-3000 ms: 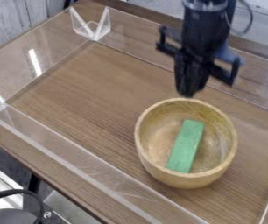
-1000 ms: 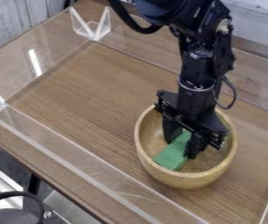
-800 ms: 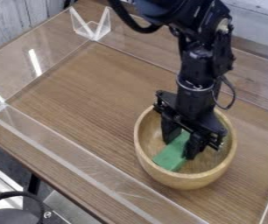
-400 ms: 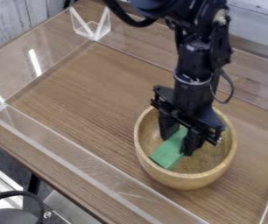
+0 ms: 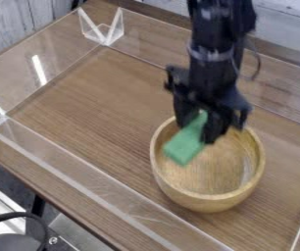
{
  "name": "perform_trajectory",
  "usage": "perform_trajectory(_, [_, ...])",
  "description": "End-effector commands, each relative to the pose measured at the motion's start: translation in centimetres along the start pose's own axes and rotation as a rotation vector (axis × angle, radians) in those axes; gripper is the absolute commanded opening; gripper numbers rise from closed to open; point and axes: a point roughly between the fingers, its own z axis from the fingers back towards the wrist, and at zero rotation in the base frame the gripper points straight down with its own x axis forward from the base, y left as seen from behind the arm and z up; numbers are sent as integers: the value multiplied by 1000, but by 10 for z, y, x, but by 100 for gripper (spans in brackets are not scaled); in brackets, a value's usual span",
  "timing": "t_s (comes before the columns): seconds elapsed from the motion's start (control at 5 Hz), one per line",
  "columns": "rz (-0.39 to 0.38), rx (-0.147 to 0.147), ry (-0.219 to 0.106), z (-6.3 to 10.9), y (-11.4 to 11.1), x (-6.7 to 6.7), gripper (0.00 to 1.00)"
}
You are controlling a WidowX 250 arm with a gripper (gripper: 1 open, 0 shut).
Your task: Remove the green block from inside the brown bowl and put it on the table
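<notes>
My black gripper (image 5: 203, 125) points down over the left half of the brown bowl (image 5: 208, 165) and is shut on the upper end of the green block (image 5: 184, 144). The block hangs tilted, its lower end just above the bowl's left rim, clear of the bowl's floor. The bowl is a round tan wooden dish resting on the wood-grain table (image 5: 87, 98) at the right front. The gripper's fingers hide the block's upper end.
Low clear acrylic walls (image 5: 41, 152) run along the table's edges. A clear acrylic bracket (image 5: 102, 27) stands at the far left corner. Bare tabletop lies left of the bowl.
The gripper has risen and shifted a little left with the green block in it; the block has come up off the bowl's floor to about rim height.
</notes>
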Motion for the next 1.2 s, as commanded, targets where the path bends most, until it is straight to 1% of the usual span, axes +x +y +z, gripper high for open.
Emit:
perform_trajectory(0.0, [46, 20, -87, 31, 29, 17, 0])
perform_trajectory(0.2, [102, 32, -90, 33, 67, 20, 0])
perform_trajectory(0.4, [143, 44, -80, 28, 99, 9, 0])
perform_trajectory(0.6, [154, 57, -64, 17, 115, -1, 0])
perform_trajectory(0.8, [135, 60, -26, 1, 111, -15, 0])
perform_trajectory(1.0, [120, 34, -45, 14, 87, -1, 0])
